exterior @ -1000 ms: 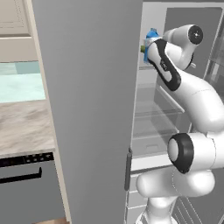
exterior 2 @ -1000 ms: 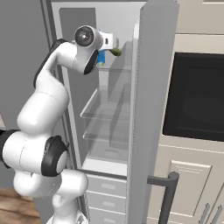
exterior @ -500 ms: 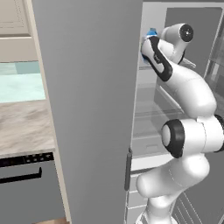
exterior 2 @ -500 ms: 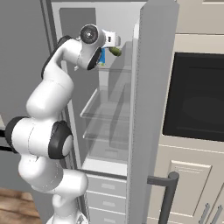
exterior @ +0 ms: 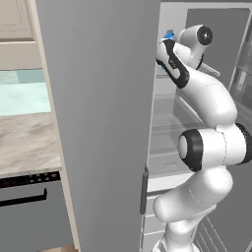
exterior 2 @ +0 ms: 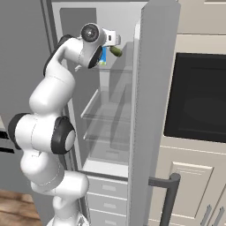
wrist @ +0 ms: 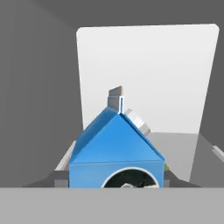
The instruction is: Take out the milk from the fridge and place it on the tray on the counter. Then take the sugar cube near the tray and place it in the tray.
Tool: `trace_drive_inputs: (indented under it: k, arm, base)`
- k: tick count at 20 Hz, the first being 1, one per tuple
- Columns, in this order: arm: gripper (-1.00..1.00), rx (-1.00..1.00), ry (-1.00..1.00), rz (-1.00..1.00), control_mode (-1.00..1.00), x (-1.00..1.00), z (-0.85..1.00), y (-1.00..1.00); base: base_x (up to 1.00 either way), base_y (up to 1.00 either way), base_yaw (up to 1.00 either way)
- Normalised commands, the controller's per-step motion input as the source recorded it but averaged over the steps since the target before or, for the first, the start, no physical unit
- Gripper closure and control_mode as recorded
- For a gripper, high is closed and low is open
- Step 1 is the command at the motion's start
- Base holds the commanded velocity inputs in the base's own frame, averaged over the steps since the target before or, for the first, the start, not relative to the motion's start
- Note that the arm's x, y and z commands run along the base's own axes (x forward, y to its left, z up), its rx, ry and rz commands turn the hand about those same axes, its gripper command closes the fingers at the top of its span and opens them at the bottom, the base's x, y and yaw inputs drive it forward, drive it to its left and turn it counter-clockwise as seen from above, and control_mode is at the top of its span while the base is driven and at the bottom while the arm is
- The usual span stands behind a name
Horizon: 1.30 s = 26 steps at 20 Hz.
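Note:
The fridge (exterior 2: 110,114) stands open, with its grey door (exterior: 98,123) swung wide on the left. The milk (wrist: 116,144), a bright blue gable-top carton, sits at the top glass shelf level (exterior 2: 102,56) and peeks out beside my wrist (exterior: 169,35). My gripper (wrist: 116,180) reaches deep into the top of the fridge. Its fingertips (wrist: 59,177) press against both sides of the carton, so it is shut on the milk. The tray and the sugar cube are out of view.
A small green item (exterior 2: 115,51) lies on the top shelf right of the carton. The second fridge door (exterior 2: 150,110) stands close on the right, with a dark oven (exterior 2: 198,101) beyond it. Left of the fridge are a marbled worktop (exterior: 24,142) and a dark dishwasher front (exterior: 24,197).
The arm has straightened and its elbow has risen. The hand and the blue carton have shifted slightly upward inside the fridge.

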Motion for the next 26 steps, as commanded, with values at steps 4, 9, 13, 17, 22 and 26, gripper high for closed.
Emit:
trace_drive_inputs:
  k: [4, 9, 13, 17, 22, 26]
  arm:
    - [1.0, -0.02, -0.07, 0.0, -1.0, -0.02, 0.0, 0.21]
    - [1.0, -0.04, -0.14, 0.0, -1.0, -0.29, 0.08, 0.22]
    - [1.0, -0.04, -0.22, 0.0, -1.0, -0.5, 0.04, 0.07]
    - [1.0, 0.0, -0.17, 0.0, -1.0, -0.58, 0.02, 0.04]
    - [1.0, -0.01, -0.17, 0.0, -1.0, -0.74, 0.21, 0.09]
    - [1.0, -0.01, -0.13, 0.0, -1.0, -0.92, 0.28, 0.09]
  base:
    - [0.0, 0.0, 0.0]
    - [0.0, 0.0, 0.0]
    - [0.0, 0.0, 0.0]
    - [0.0, 0.0, 0.0]
    - [0.0, 0.0, 0.0]
    - [0.0, 0.0, 0.0]
